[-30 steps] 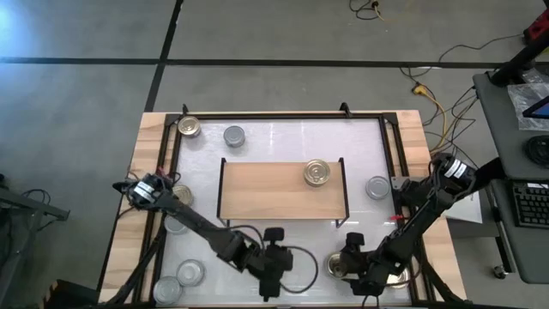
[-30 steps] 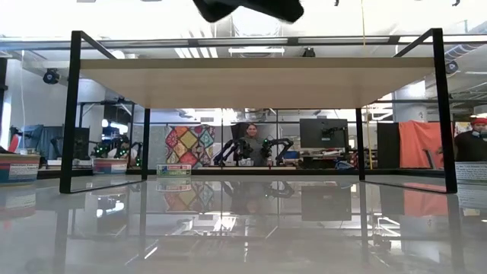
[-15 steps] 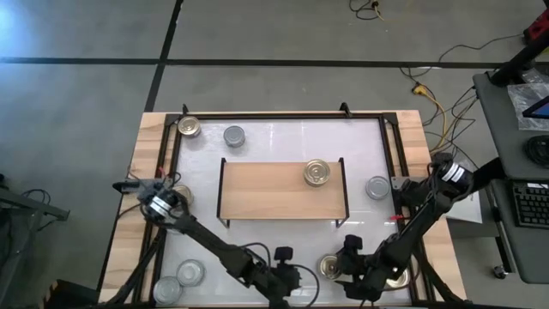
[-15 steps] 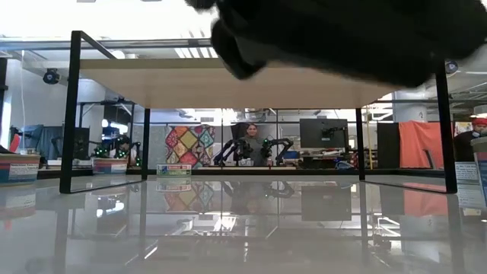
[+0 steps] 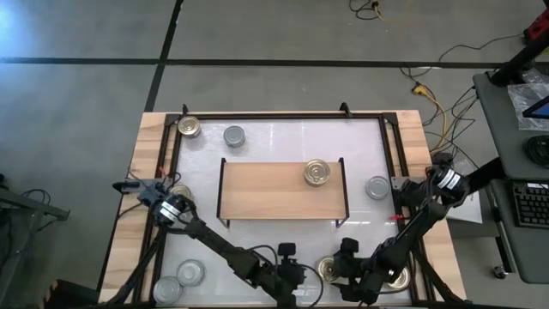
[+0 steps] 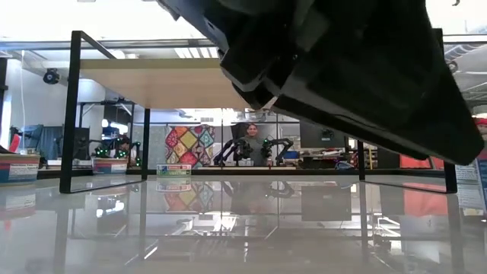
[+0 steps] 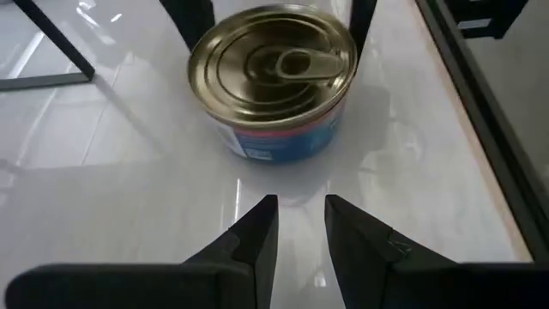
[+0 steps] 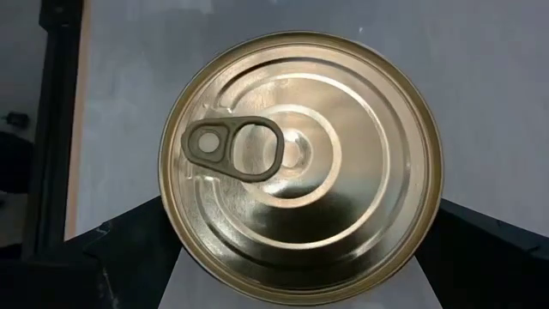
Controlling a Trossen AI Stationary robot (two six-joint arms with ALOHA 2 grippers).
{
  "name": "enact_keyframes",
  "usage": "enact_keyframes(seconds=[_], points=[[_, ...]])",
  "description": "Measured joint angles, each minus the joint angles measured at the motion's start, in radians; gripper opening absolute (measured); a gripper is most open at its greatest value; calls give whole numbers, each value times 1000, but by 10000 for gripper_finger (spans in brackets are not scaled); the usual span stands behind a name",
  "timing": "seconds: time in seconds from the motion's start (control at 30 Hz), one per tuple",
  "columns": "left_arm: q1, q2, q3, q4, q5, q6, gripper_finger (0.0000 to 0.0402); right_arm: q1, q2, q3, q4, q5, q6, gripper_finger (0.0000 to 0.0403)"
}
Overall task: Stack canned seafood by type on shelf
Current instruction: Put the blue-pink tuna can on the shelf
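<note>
White tabletop, gold-topped can upright, between spread right hand fingers

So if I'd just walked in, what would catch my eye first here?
Probably the gold-topped tin at the table's near edge, sitting between the fingers of the right claw, which is spread wide around it. Next, the lone gold tin on the wooden shelf, with silver tins scattered around.

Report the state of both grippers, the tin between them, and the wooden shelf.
Right gripper: open, fingers either side of the tin, not closed on it.
Gold ribbed-top round tin: upright on the white tabletop, not lifted.
Left gripper: nearly shut, empty.
Low light-wood shelf: holds one gold-topped can, nothing stacked.
</note>
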Motion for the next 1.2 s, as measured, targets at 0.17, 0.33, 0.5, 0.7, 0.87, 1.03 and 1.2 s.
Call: enact_keyframes(seconds=[0.17, 0.33, 0.5, 0.7, 0.87, 1.03, 1.2], points=[[11, 0, 0, 30, 0, 9, 84, 0, 18, 0, 14, 42, -27, 400], [31, 0, 0, 40, -40, 18, 84, -14, 43, 0, 81, 56, -97, 400], [43, 12, -1, 74, -38, 52, 84, -33, 59, 0, 85, 57, -114, 400], [45, 40, -2, 132, -29, 65, 84, -40, 58, -2, 97, 79, -133, 400], [44, 65, -1, 189, -30, 66, 84, -49, 56, 2, 100, 76, -130, 400], [44, 68, -2, 218, -17, 97, 84, -50, 59, 2, 115, 80, -126, 400], [45, 69, -3, 227, -8, 133, 84, -61, 59, 7, 127, 83, -128, 400]])
